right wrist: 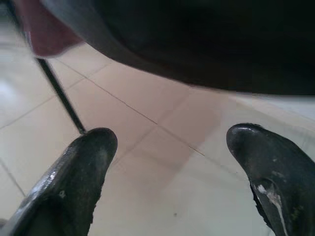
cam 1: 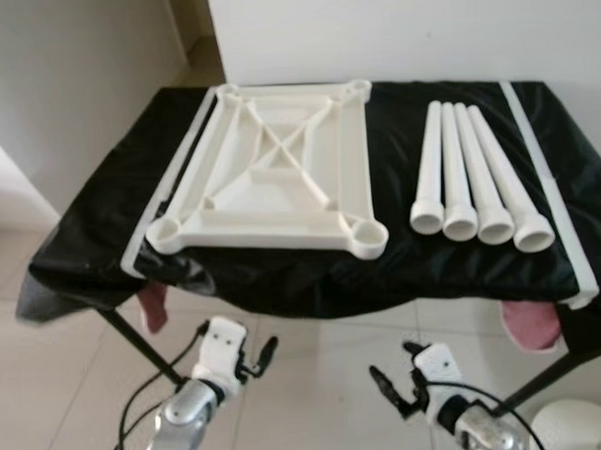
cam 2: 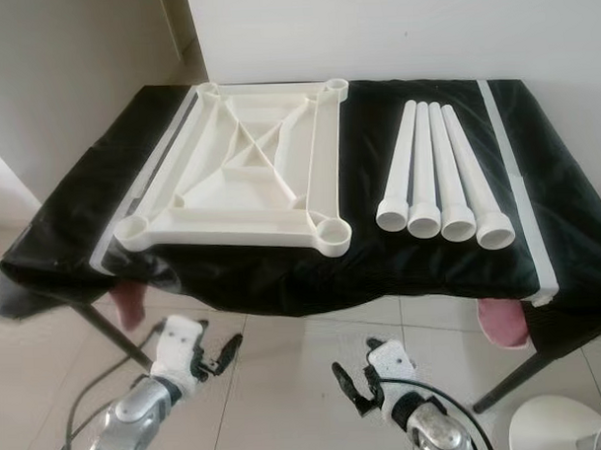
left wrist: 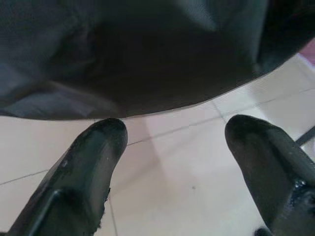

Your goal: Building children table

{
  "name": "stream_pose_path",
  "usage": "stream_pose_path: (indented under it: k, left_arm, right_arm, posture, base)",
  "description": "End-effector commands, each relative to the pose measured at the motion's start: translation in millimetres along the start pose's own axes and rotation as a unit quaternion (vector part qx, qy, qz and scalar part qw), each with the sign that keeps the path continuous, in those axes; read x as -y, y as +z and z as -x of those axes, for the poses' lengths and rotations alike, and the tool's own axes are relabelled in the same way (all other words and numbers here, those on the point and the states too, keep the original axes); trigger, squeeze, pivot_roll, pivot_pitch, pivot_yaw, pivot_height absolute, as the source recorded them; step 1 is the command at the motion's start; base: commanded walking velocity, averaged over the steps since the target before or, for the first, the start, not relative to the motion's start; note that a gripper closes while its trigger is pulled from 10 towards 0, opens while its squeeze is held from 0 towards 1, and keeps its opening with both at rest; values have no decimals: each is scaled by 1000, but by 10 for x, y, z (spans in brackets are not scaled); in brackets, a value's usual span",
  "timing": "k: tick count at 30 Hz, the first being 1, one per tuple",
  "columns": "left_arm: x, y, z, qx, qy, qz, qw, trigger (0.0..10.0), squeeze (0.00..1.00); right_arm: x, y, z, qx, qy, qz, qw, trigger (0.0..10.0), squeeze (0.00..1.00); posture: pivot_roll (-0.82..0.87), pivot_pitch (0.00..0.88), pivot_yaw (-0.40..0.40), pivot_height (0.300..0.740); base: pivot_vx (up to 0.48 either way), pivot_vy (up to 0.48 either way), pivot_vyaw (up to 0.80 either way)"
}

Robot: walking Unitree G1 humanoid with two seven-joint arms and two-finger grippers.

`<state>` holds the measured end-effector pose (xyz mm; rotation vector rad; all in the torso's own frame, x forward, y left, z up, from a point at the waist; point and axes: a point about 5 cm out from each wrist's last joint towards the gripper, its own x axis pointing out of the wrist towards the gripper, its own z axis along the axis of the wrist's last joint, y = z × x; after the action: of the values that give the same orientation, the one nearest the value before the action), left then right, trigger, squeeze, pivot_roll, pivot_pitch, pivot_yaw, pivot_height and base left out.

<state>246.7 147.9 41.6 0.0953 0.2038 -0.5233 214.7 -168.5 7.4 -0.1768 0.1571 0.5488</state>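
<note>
A white plastic tabletop (cam 1: 269,177) lies upside down on the black-covered table (cam 1: 460,269), its ribbed underside and round corner sockets facing up. Right of it, several white tube legs (cam 1: 472,179) lie side by side, open ends toward me. My left gripper (cam 1: 258,357) hangs below the table's front edge, above the floor. Its fingers (left wrist: 93,162) stand apart with nothing between them. My right gripper (cam 1: 397,375) is also low in front of the table, open and empty, its fingers (right wrist: 266,167) spread over the tiles.
White tape strips (cam 1: 551,187) run along the black cover on both sides. Thin black table legs (cam 1: 137,339) slant down to the tiled floor. Pink cloth (cam 1: 531,324) hangs under the table at both sides. A white round object (cam 1: 579,423) sits on the floor at the right.
</note>
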Motion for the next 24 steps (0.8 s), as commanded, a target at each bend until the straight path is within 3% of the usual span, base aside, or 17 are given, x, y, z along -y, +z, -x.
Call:
stream_pose_path:
  k: [1, 4, 8, 9, 14, 16, 22, 24]
  left_arm:
    - [224, 91, 89, 7, -238, 5, 971, 10000, 0]
    - [244, 343, 186, 27, -268, 4, 963, 10000, 0]
    - [249, 442, 208, 36, -271, 7, 962, 10000, 0]
    - [224, 638, 231, 59, -271, 11, 961, 10000, 0]
    - [140, 895, 279, 84, -260, 20, 962, 10000, 0]
    - [65, 982, 262, 95, -242, 29, 965, 10000, 0]
    - [18, 1024, 243, 96, -225, 33, 969, 10000, 0]
    - [-133, 1019, 110, 99, -144, 31, 984, 10000, 0]
  right_arm:
    - [12, 59, 24, 7, 11, 8, 1000, 10000, 0]
    - [70, 325, 49, 50, 26, 29, 998, 10000, 0]
    - [77, 425, 52, 66, 32, 29, 997, 10000, 0]
    - [96, 666, 56, 101, 47, 29, 993, 10000, 0]
    - [141, 983, 59, 141, 52, 27, 988, 10000, 0]
    - [193, 1110, 30, 161, 27, 14, 986, 10000, 0]
    - [238, 1205, 9, 177, 2, -2, 984, 10000, 0]
    - [336, 1275, -112, 193, -71, -5, 979, 10000, 0]
  posture:
    - [39, 0, 46, 740]
    - [36, 0, 47, 740]
    - [34, 0, 48, 740]
    - [28, 0, 51, 740]
    - [28, 0, 52, 740]
    - [29, 0, 53, 740]
    - [32, 0, 50, 740]
    - [32, 0, 48, 740]
  base:
    - [0, 0, 0]
    - [0, 0, 0]
    - [0, 0, 0]
    - [0, 0, 0]
    - [0, 0, 0]
    - [0, 0, 0]
    - [0, 0, 0]
    - [0, 0, 0]
